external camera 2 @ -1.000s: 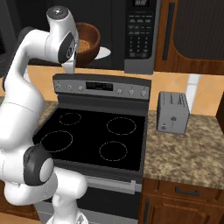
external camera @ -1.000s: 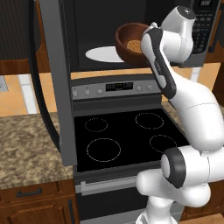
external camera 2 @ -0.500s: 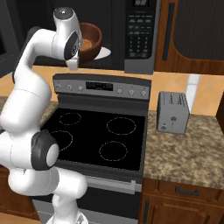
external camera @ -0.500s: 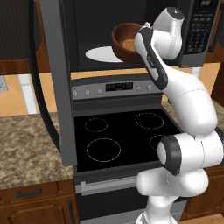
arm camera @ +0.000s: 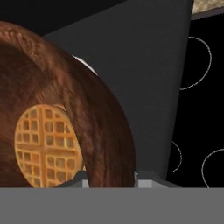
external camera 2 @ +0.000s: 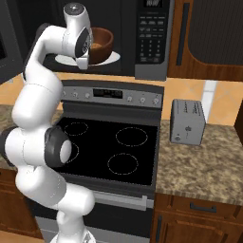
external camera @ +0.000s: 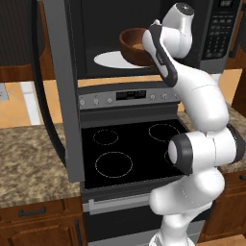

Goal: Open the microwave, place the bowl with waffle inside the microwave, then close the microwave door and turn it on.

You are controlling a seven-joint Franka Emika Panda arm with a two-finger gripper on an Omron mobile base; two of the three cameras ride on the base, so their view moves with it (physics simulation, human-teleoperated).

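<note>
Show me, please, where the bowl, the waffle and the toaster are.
bowl point(external camera: 132, 47), left base view, its outer wall.
waffle point(arm camera: 46, 145), hand view, its gridded top.
toaster point(external camera 2: 188, 122), right base view, its front face.

the microwave sits above the stove, its door swung out at nine o'clock. the bowl rests on the turntable plate inside the cavity, toward its three o'clock side. the waffle lies in the bowl. the toaster stands on the counter at three o'clock of the stove.
</note>
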